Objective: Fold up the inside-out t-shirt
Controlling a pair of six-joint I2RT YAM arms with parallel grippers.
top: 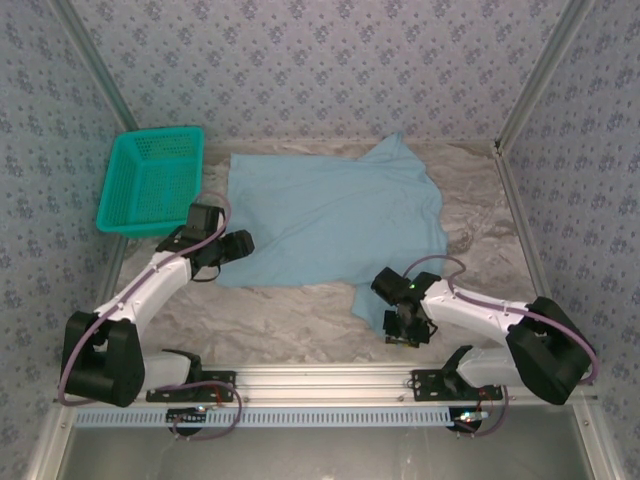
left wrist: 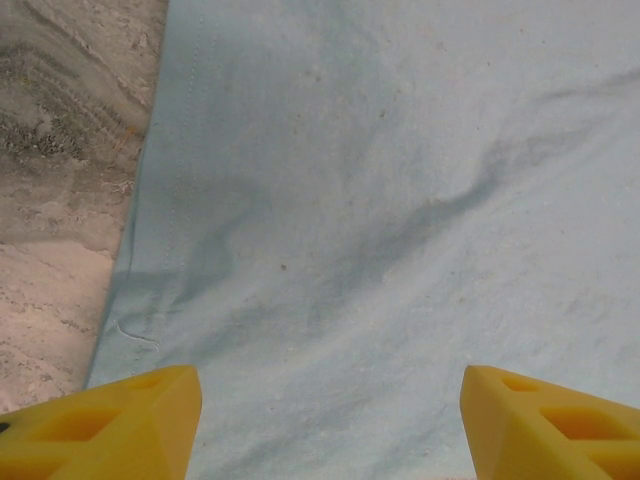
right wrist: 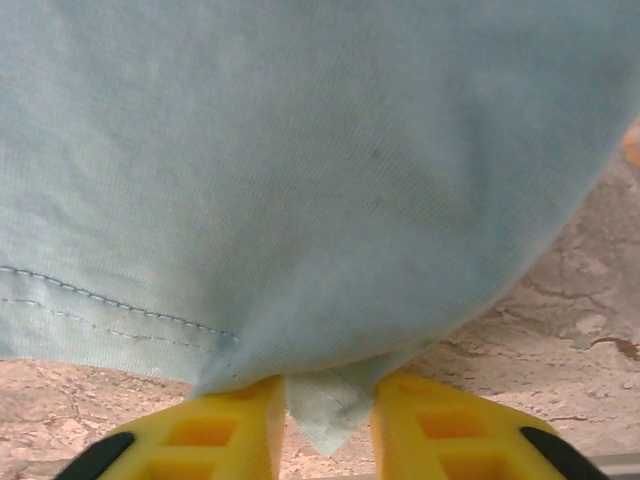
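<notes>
On the counter (top: 290, 325), your right fingers (right wrist: 240, 428) are closing on the t-shirt's (top: 330, 215) near flap while your left fingers (left wrist: 140, 420) hang spread above its left edge.

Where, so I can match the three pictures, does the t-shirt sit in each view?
Top external: t-shirt spread mid-table, right of the basket.
Left wrist: fills most of the picture, right of a bare strip.
Right wrist: upper part, a corner between the right pincer fingers.
Shared landmark: the marbled table.

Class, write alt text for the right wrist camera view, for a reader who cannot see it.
Yellow fingers of the right gripper are closing on a fold of a light blue t-shirt spreading above them; marbled table shows below and right.
</notes>
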